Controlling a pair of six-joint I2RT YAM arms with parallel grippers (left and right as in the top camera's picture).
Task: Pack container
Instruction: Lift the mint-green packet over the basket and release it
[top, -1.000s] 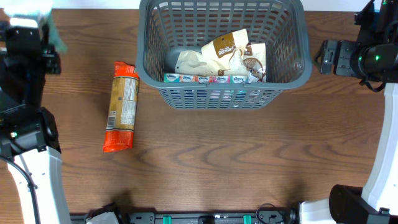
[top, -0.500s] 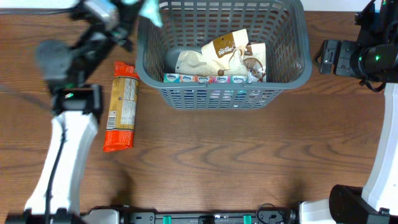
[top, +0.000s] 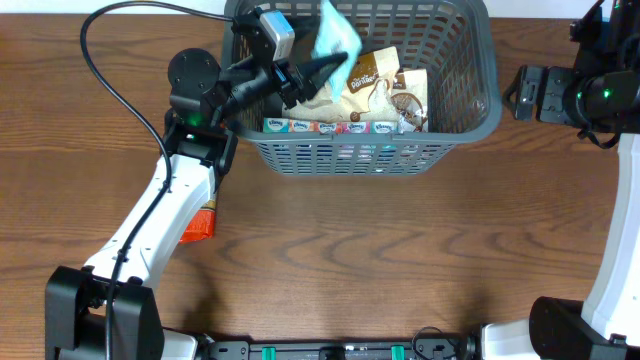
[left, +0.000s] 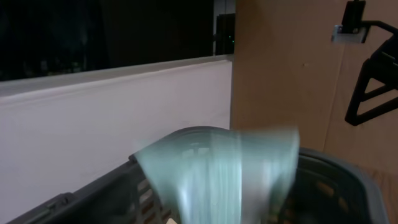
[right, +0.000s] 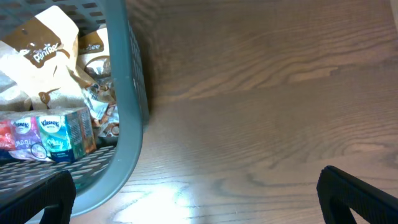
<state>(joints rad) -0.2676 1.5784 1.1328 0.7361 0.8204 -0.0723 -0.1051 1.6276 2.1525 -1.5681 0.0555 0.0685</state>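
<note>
Basket (top: 470, 112) holds snacks (top: 378, 82) and tissues (top: 330, 127); blurred teal packet (top: 335, 38) over it at left fingers (top: 314, 68), grip unclear. Right fingers (right: 356, 188) apart, empty. Orange packet (top: 200, 225) lies unpacked at 8 o'clock.

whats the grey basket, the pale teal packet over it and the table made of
Large dark grey lattice-sided basket: moulded plastic, matte; even slots, thick rim. Pale teal packet: probably thin plastic film; blurred, so unsure. Brown table: wood or wood-look laminate, smooth, grain visible.
</note>
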